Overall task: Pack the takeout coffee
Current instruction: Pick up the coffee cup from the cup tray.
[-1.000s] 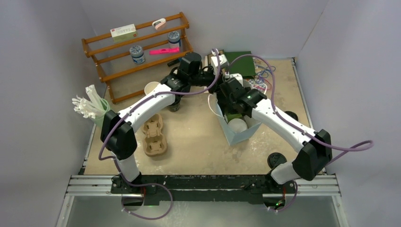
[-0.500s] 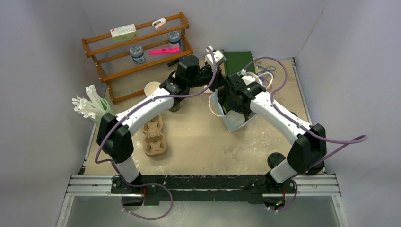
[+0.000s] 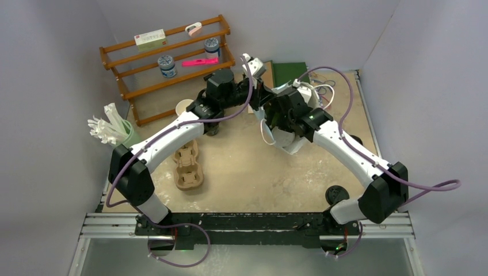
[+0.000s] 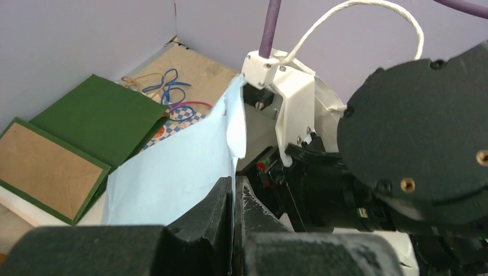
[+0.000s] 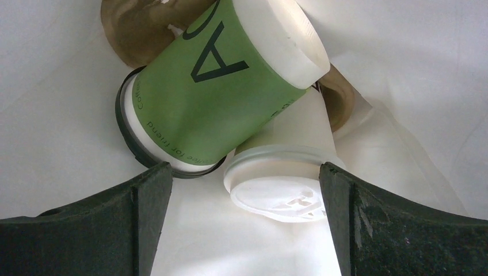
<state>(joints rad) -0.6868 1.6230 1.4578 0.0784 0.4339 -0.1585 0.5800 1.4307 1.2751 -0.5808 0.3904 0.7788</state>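
Clerk: Largest item first?
Keeper: Table [image 3: 241,178], sandy top. On its far half stands one pale paper bag [image 3: 286,141], tilted, with the right arm reaching into its mouth. Thin, soft walls; judged likely to crumple or tear under a hard pull.
Clerk: The claws?
Keeper: Left claw [image 4: 233,198], fingers pressed together on the bag's upper edge, pinching paper only. Right claw [image 5: 241,178], inside the bag, jaws spread wide, one finger on either side of the cups and gripping nothing. Whether one finger brushes the green cup cannot be told.
Clerk: Contents?
Keeper: Brown pulp piece [image 5: 132,26] at the back. Green-printed cup [image 5: 213,86] on its side, black ring at one end, lying across a white cup [image 5: 293,135], also tipped, with a white snap-on lid [image 5: 276,195].
Clerk: Handling?
Keeper: Judged light, thin-walled and easily dented. A lid may pop if squeezed, and a sideways cup could leak. Hold round the mid-body, just under the lid rim, gently
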